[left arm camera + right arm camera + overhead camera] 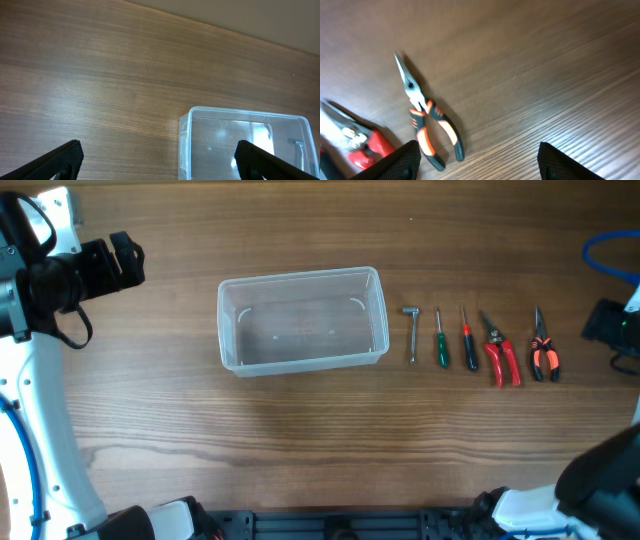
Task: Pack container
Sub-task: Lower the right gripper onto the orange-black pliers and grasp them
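The clear plastic container [302, 320] stands empty in the middle of the table; it also shows in the left wrist view [245, 142]. To its right lie a small metal hex key [412, 330], a green-handled screwdriver [440, 340], a red-and-black screwdriver [467, 340], red pruning shears [500, 352] and orange-and-black needle-nose pliers [543, 350]. The pliers [426, 120] and shears [355, 140] show in the right wrist view. My left gripper [157, 162] is open and empty, left of the container. My right gripper [477, 162] is open and empty, right of the pliers.
A blue cable [610, 255] loops at the far right edge. The wooden table [300, 440] stretches in front of and behind the container. The arm bases stand at the front left and front right.
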You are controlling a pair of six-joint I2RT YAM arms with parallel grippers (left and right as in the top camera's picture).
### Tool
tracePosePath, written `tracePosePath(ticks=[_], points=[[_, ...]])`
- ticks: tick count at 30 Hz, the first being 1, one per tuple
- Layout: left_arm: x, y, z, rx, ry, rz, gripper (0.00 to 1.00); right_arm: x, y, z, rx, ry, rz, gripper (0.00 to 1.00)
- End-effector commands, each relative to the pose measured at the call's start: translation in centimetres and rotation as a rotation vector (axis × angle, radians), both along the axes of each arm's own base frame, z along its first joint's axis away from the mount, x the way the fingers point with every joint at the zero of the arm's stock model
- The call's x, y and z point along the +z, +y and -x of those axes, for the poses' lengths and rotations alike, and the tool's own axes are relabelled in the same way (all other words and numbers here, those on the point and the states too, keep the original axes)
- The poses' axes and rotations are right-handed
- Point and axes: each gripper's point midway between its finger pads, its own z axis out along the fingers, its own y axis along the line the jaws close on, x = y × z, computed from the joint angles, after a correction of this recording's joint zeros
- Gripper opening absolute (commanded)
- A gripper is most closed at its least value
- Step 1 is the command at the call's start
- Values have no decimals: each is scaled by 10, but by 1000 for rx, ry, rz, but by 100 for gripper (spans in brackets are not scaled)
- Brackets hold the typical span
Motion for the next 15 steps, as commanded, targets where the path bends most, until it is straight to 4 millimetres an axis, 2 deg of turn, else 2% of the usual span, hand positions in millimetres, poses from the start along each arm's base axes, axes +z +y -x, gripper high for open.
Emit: tracePosePath(ticks=[1,6,9,12,15], points=[[-1,3,-1,9,3,0,100,-37,-1,8,100,130,-13,73],[-1,3,-1,9,3,0,100,-53,5,6,166,153,-56,76],[-1,3,-1,9,3,0,100,-58,18,1,266,137,-103,73],[-1,3,-1,9,3,0,100,-61,20,1,289,142,-115,70],[-1,3,-1,9,3,0,100,-60,34,-8,319,82,-182,65]])
